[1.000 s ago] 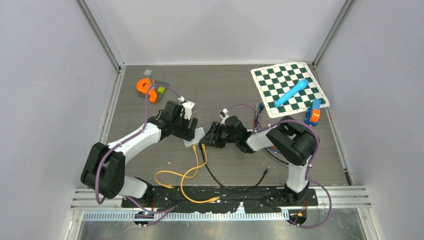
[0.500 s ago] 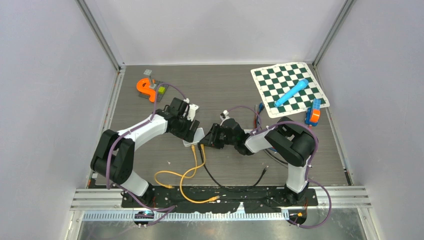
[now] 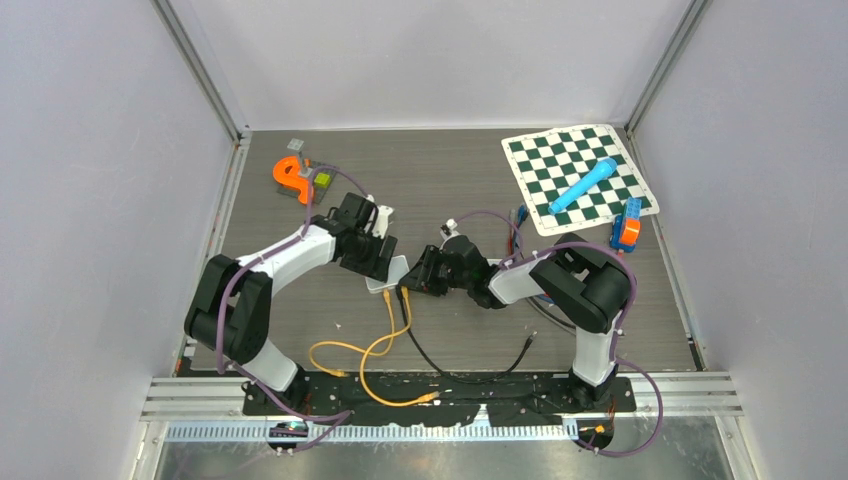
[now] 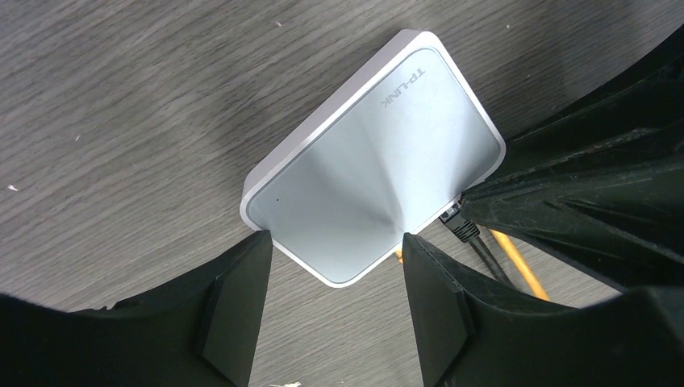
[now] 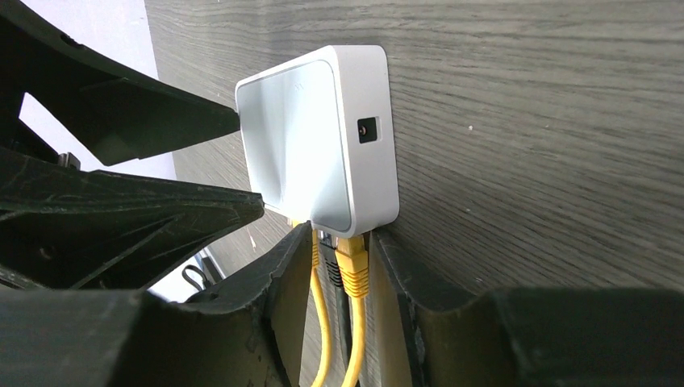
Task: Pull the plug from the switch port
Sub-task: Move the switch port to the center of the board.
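Two small changes in the last second. My right gripper (image 5: 339, 242) has pinched in, and its fingers now sit part open around the right-hand yellow plug where it enters the switch (image 5: 323, 137). My left gripper (image 4: 335, 266) has eased its jaws in a touch and shuffled over the opposite end of the switch. It's open, with a finger on each side of the white casing, and I can't see it actually touching or holding anything.

The plugs are all seated in their ports on the near edge of the box: two yellow and a black one in between. My right fingers look like they're bracketing that one plug rather than the whole bunch, and they haven't closed on it yet.

My read is that the grab isn't made yet. The left side needs to clamp or pin the box before I tug, or the switch will just slide along with the cable.

The worktop (image 3: 450, 180) is dark woodgrain and looks pretty slick. The yellow cables (image 3: 375, 350) and a black cable (image 3: 450, 365) loop loosely toward my bases. A checkered mat (image 3: 575, 175) with a blue tube (image 3: 583, 185) sits far right and an orange piece (image 3: 290, 175) far left, both well out of the way. Plain pale walls close in three sides.
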Motion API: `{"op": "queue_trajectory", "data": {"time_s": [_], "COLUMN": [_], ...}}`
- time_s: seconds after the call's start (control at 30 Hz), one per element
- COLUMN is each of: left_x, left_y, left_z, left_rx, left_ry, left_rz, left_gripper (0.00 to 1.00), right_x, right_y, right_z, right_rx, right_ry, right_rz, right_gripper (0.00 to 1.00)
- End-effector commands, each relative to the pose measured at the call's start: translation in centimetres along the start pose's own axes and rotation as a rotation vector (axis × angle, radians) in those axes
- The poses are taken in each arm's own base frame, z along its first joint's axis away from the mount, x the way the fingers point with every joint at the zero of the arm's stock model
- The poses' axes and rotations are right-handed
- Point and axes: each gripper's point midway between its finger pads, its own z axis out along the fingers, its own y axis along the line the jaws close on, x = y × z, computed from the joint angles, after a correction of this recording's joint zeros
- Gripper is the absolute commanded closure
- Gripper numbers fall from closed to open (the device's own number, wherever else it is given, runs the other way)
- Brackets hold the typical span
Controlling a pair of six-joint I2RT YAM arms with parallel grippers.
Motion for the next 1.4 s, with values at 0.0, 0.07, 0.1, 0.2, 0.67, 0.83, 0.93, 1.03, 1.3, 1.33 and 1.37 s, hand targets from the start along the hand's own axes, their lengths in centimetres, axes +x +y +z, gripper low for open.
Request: {"op": "queue_trajectory", "data": {"time_s": [0.0, 0.07, 0.1, 0.2, 0.67, 0.83, 0.93, 1.03, 1.3, 1.33, 1.37], "left_x": [-0.1, 0.1, 0.1, 0.1, 1.5, 1.8, 2.1, 2.2, 2.1, 2.1, 2.1], "left_y": [-1.0, -0.9, -0.9, -0.9, -0.7, -0.7, -0.6, -0.5, -0.1, 0.1, 0.1], "left_z": [-0.1, 0.1, 0.1, 0.1, 1.0, 1.2, 1.4, 1.5, 1.7, 1.8, 1.8], "left_rx": [0.049, 0.048, 0.048, 0.053, 0.050, 0.051, 0.050, 0.044, 0.036, 0.033, 0.031], "left_ry": [-0.016, -0.025, -0.029, -0.041, -0.002, 0.000, 0.005, -0.005, -0.023, -0.026, -0.034], "left_rz": [-0.086, -0.105, -0.109, -0.114, -0.129, -0.133, -0.138, -0.146, -0.195, -0.202, -0.210], "left_gripper": [0.37, 0.37, 0.37, 0.37, 0.39, 0.39, 0.38, 0.39, 0.39, 0.39, 0.39], "right_x": [0.4, 0.5, 0.5, 0.6, 0.2, 0.1, 0.2, 0.4, 1.0, 1.0, 1.3], "right_y": [-1.2, -1.2, -1.3, -1.2, -2.3, -2.6, -2.7, -2.6, -2.0, -1.9, -1.7], "right_z": [0.2, -0.1, -0.3, -0.4, 0.7, 0.9, 0.9, 0.8, 0.3, 0.3, 0.3], "right_rx": [0.036, 0.028, 0.024, 0.016, 0.088, 0.113, 0.116, 0.106, 0.071, 0.063, 0.052], "right_ry": [-0.012, -0.024, -0.034, -0.046, -0.048, -0.044, -0.036, -0.022, 0.020, 0.028, 0.045], "right_rz": [-0.007, 0.000, 0.004, 0.005, -0.022, -0.054, -0.070, -0.093, -0.196, -0.202, -0.214], "right_gripper": [0.60, 0.60, 0.59, 0.61, 0.77, 0.86, 0.91, 0.94, 0.95, 0.95, 0.95]}}
